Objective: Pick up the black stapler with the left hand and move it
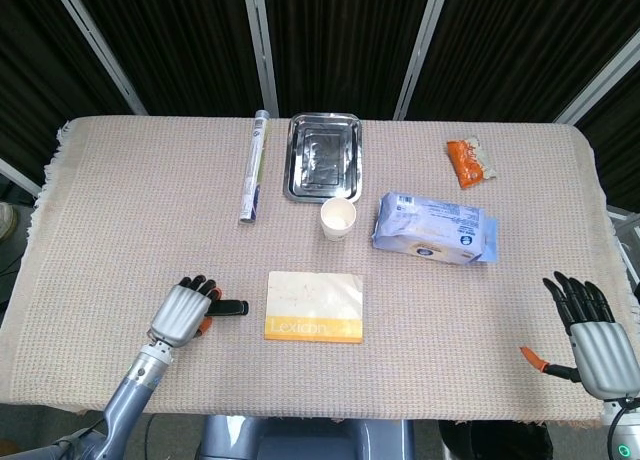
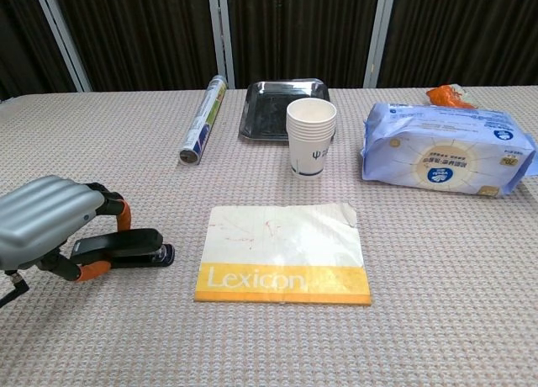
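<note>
With my left hand (image 2: 46, 223) straddling the black stapler (image 2: 126, 246) on the table (image 1: 120, 200), fingers bracket both sides for a grip, not yet clearly clamped; right hand (image 1: 592, 335) idles, spread wide.

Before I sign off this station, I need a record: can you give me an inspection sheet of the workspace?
Surface: beige woven tablecloth, flat.
Job's things: black stapler lying flat, left of the yellow-banded Lexicon booklet.
Clutter: foil roll, steel tray, paper cups, blue wipes pack, orange snack packet.
Hands: left hand around the stapler's rear; right hand open, fingers spread.
Cables: black one at the right wrist, others on the floor by the table.
Surroundings: dark curtains.
</note>
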Controlling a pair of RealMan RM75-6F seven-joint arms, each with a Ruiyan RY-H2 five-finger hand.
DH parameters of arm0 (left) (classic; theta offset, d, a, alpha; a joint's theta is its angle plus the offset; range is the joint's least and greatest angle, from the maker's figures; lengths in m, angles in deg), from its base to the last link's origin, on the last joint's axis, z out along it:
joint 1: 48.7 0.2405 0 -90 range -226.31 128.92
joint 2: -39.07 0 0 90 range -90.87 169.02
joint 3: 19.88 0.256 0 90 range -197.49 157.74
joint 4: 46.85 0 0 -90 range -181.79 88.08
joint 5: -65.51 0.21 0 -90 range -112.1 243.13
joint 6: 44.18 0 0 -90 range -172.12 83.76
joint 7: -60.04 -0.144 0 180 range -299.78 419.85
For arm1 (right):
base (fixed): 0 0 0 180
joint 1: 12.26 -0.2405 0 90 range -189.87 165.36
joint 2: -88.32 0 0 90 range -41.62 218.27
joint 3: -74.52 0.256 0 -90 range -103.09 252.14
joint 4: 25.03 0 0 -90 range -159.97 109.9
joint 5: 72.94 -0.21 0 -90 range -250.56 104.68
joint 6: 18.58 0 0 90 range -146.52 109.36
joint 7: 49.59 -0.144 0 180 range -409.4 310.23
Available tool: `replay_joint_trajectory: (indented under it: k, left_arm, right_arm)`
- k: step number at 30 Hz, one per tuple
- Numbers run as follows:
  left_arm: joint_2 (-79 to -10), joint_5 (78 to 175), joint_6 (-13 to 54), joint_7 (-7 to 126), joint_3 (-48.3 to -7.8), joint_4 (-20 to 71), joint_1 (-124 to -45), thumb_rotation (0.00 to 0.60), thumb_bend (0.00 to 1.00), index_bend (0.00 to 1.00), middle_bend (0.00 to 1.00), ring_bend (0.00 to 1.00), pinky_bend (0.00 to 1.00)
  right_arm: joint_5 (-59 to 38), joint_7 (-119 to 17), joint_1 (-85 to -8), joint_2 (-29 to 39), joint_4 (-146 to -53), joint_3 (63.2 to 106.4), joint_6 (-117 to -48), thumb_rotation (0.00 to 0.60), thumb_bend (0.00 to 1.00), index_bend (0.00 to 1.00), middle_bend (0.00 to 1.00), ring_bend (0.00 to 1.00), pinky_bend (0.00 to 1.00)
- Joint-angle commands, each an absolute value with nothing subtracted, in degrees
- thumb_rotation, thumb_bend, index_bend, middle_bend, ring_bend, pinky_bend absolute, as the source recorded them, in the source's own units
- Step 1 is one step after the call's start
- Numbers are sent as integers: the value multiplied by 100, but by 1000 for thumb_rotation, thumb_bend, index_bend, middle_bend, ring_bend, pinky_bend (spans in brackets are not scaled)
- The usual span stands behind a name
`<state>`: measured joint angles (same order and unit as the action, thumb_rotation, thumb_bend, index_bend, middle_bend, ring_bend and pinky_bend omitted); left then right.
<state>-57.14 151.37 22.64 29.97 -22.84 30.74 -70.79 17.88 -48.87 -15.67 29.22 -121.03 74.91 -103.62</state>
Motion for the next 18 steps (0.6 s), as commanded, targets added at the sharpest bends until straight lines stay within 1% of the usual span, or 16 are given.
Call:
replay_joint_trajectory:
  k: [1,3,6,8,12,16,18]
  left_arm:
    - [-5796,15137,2274,3010,-2273,2969,-7111,600,341,547,373,299,442]
    - [-5825,15089,2257,3009,-2285,2958,-7123,600,399,609,398,326,467]
    - [-5856,15096,2339,3005,-2311,2966,-7139,600,450,656,429,358,493]
    - [-5867,15141,2425,2989,-2307,2969,-7136,600,465,677,444,372,504]
    - [-5785,15280,2624,2996,-2242,3166,-7098,600,465,688,454,380,510]
    - [-5521,15576,2795,2968,-2080,3693,-7081,600,456,688,453,380,510]
    - [-5449,15651,2817,2855,-2075,3891,-7109,600,453,688,453,381,510]
  right_arm:
    - [1794,-4879,-1565,2917,-12102,7490,-10363,399,176,0,0,0,0]
    - [1800,-4870,-1561,2917,-12105,7487,-10370,395,177,0,0,0,0]
    - [1801,-4856,-1556,2915,-12114,7481,-10368,391,176,0,0,0,0]
    - [1801,-4853,-1553,2917,-12120,7481,-10373,389,176,0,0,0,0]
    - [1787,-4862,-1545,2916,-12111,7489,-10384,391,176,0,0,0,0]
    - [1774,-4837,-1558,2909,-12119,7494,-10354,391,176,0,0,0,0]
    - [1779,-4809,-1562,2899,-12125,7482,-10334,392,176,0,0,0,0]
